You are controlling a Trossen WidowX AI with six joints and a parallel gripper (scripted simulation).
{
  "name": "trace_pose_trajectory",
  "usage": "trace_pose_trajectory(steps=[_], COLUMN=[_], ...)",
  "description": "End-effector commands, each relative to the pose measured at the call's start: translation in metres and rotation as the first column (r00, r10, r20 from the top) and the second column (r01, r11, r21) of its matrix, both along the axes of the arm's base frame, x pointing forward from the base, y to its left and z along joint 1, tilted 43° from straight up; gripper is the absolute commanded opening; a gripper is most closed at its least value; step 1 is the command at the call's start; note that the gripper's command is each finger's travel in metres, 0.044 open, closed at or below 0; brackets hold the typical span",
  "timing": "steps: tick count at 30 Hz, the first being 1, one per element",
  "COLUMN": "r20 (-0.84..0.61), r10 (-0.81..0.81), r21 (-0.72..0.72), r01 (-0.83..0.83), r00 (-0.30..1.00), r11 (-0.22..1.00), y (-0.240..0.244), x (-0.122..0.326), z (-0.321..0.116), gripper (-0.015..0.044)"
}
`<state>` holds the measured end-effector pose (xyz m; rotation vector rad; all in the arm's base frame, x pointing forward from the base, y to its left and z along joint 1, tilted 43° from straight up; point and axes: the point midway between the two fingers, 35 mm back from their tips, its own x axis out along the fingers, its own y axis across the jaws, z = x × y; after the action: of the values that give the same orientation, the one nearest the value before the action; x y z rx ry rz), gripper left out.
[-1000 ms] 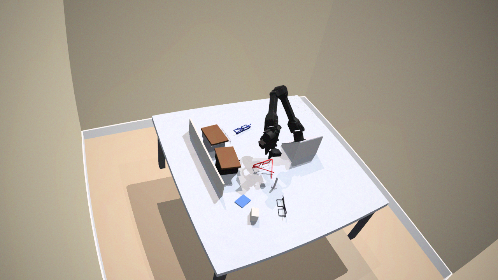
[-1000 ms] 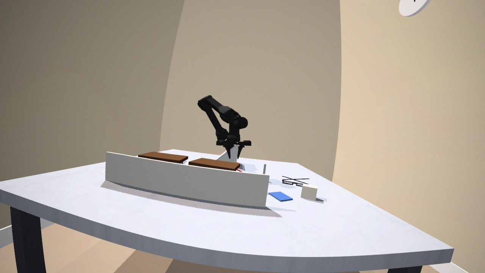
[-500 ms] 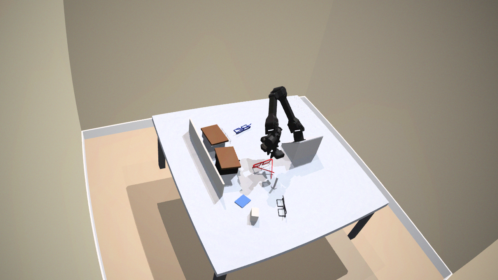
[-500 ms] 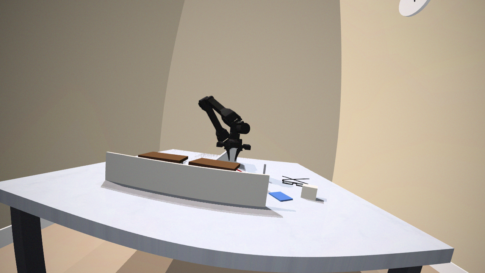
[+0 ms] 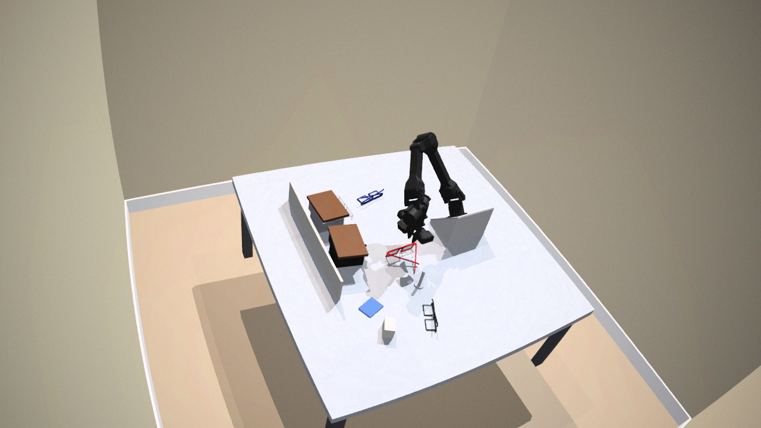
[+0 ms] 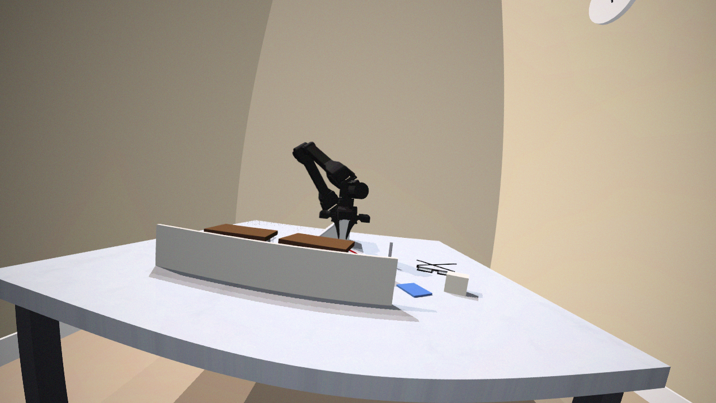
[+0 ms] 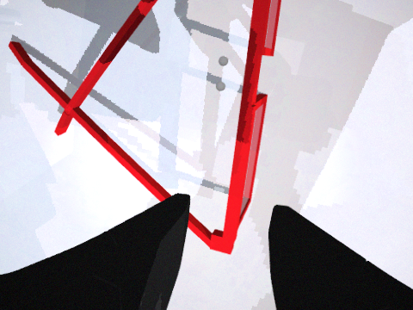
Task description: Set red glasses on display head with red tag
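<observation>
Open claw (image 5: 412,240) (image 6: 343,238) (image 7: 230,213) above red glasses (image 5: 403,252) (image 6: 353,251) (image 7: 241,168).

red glasses (image 5: 402,251) (image 6: 353,251) (image 7: 242,172), temples crossed, on table

Matte black arm (image 5: 430,170) (image 6: 320,172), blocky joints, tapered black jaws (image 5: 412,235) (image 6: 343,237).

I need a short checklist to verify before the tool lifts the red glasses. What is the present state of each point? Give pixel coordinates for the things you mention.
1. Red glasses (image 5: 401,248) (image 6: 353,251) (image 7: 237,185) between the tool's (image 5: 412,239) (image 6: 343,238) (image 7: 232,201) fingertips in wrist view: ok, one front corner.
2. Tool shut on them: not ok, fingers apart.
3. Finger depth enough: cannot tell.
4. Black glasses (image 5: 435,316) (image 6: 435,270) away from tool: ok.
5. Red tag located: cannot tell, none visible.
</observation>
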<state>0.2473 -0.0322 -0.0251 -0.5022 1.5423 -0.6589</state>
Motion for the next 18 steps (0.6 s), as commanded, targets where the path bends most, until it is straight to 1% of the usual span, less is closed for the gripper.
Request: trace_pose_trajectory(steps=[1,18], r20=[-0.006,-0.006], r10=[0.002,0.003], r21=[-0.003,-0.003], r01=[-0.002,-0.003], r00=[1.000,1.000], r11=[1.000,1.000], y=[-0.005,-0.026], x=[-0.001,-0.003], z=[-0.005,-0.024], gripper=[0.0120,0.0120])
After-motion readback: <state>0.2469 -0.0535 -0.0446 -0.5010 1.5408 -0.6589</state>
